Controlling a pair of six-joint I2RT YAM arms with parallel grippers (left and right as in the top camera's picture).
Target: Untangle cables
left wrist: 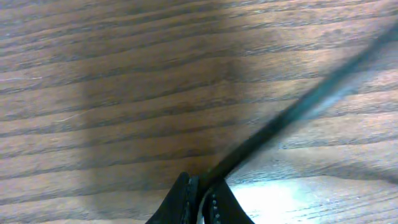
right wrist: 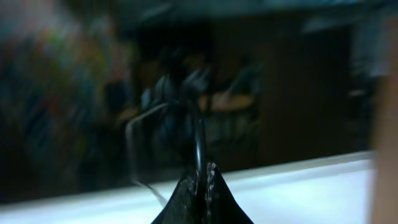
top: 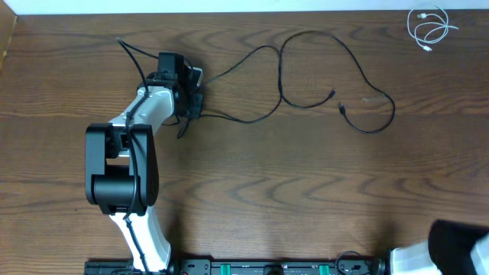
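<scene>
Left wrist view: my left gripper (left wrist: 200, 196) pinches a black cable (left wrist: 298, 109) low over the table (left wrist: 124, 93), about to let go of it. My right gripper (right wrist: 200, 186) is closed, moving a black cable fast, high over the table; the white cable (top: 428, 27) lies well apart.

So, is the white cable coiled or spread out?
Coiled: the white cable lies in small overlapping loops, apart from the black cables.

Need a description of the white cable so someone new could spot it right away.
Take the wooden table and go to its far right corner, the top right of the overhead view. A small white cable lies there loosely coiled. It is the only white cord and sits well apart from the long black cables sprawled across the middle.
</scene>
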